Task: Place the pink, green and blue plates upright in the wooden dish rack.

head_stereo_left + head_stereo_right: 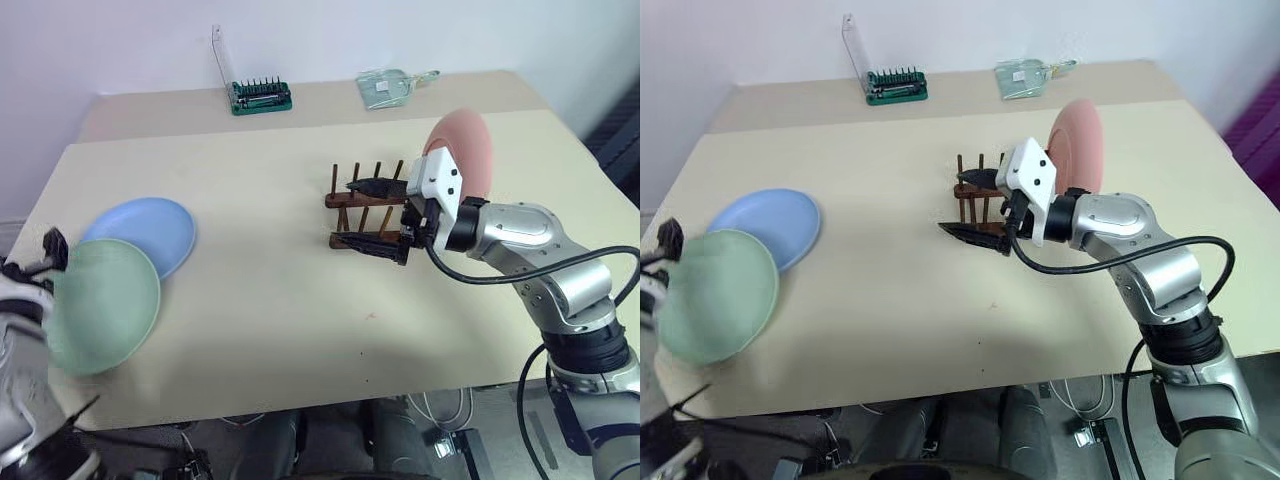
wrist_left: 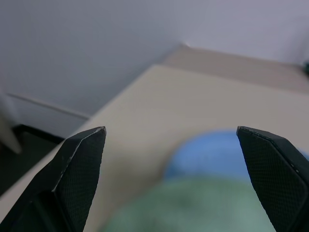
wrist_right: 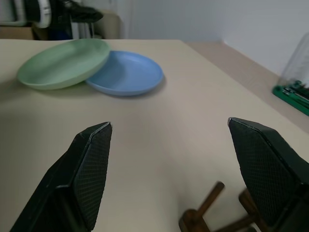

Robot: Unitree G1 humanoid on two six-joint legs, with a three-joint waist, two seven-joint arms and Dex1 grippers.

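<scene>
Nearest to us, at the front left edge of the desk, lies the green plate, flat and overlapping the rim of the blue plate just behind it; we see both again from the right wrist, the green one resting on the blue one's edge. Largest of all is the desk itself, pale and wide, with a second surface behind it carrying a green screwdriver-bit holder and a clear dustpan. Well to the right of the two flat plates stands the wooden dish rack, and the pink plate stands upright at its far right end, apparently seated among the pegs, though our right arm hides the base. Our right pincer hangs level just in front of the rack, its black fingers spread and holding nothing. Our left pincer sits at the desk's left edge beside the green plate, fingers wide apart and empty too. We judge one plate of three done; the green and blue ones have yet to be lifted and slotted upright, so roughly a third of the job is behind us.
</scene>
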